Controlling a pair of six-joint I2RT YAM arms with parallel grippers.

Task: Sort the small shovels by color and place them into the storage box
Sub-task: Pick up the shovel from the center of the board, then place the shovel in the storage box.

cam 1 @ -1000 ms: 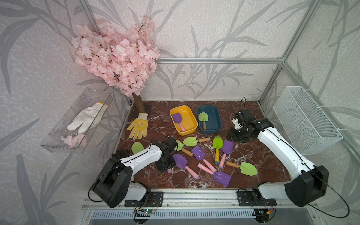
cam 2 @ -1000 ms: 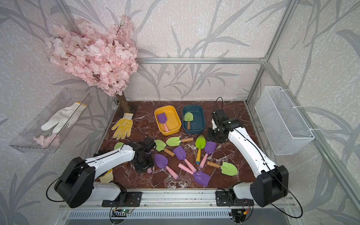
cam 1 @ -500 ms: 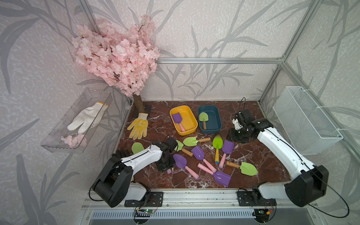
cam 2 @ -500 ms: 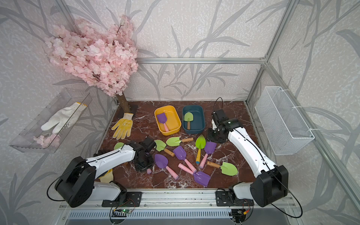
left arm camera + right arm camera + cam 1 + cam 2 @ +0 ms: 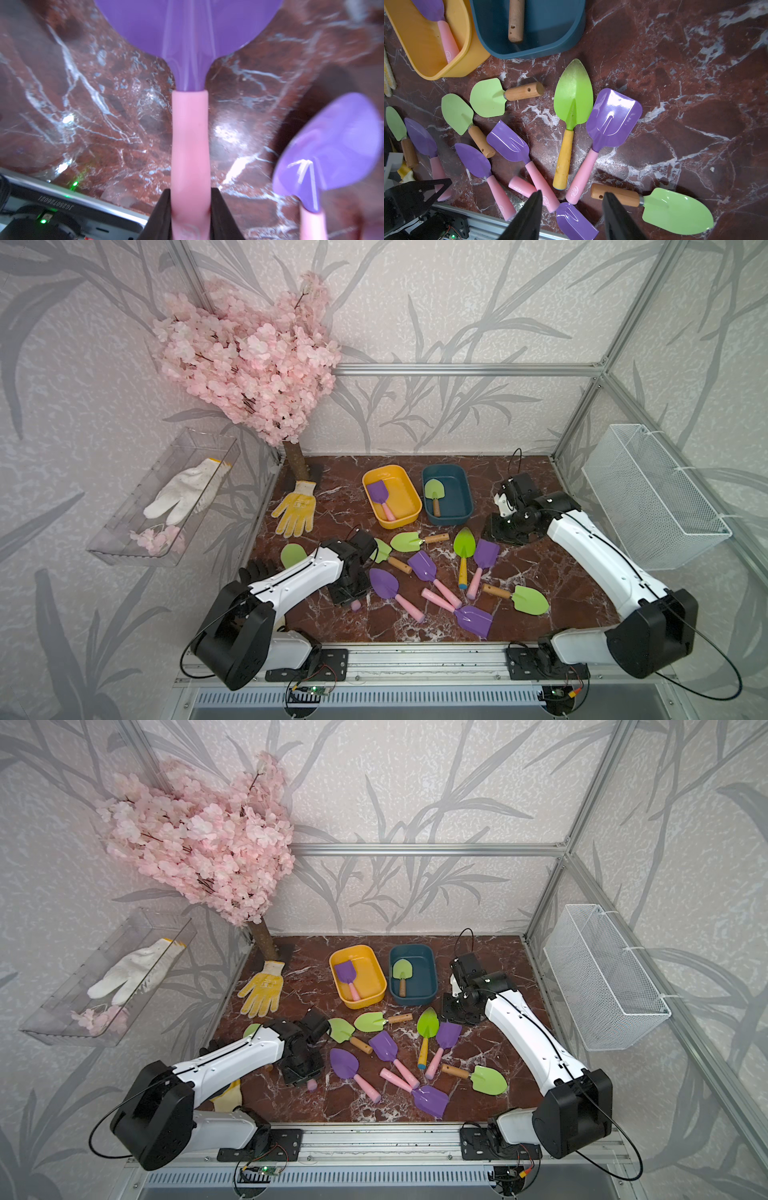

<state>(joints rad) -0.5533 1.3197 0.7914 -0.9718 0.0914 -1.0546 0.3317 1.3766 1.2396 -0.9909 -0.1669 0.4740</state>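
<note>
My left gripper [image 5: 190,207] is shut on the pink handle [image 5: 190,135] of a purple shovel [image 5: 187,25], low over the marble near the front left. In both top views only the handle's end [image 5: 355,605] [image 5: 311,1085] shows under the wrist. My right gripper [image 5: 573,194] hangs open above the shovels, holding nothing, right of the teal tub [image 5: 456,493]. This tub holds one green shovel [image 5: 433,491]. The yellow tub [image 5: 401,491] holds one purple shovel [image 5: 378,492]. Several purple and green shovels [image 5: 424,568] lie loose mid-table, among them a pointed green one with a yellow handle [image 5: 572,104].
A yellow glove [image 5: 296,508] lies at back left beside the blossom tree's trunk [image 5: 296,460]. A black glove [image 5: 259,570] and a green blade [image 5: 293,554] sit beside the left arm. A clear tray [image 5: 124,547] hangs on the left wall, a wire basket [image 5: 648,497] on the right.
My left gripper has closed onto the pink handle of the purple shovel. The right arm and the other shovels have not moved.
</note>
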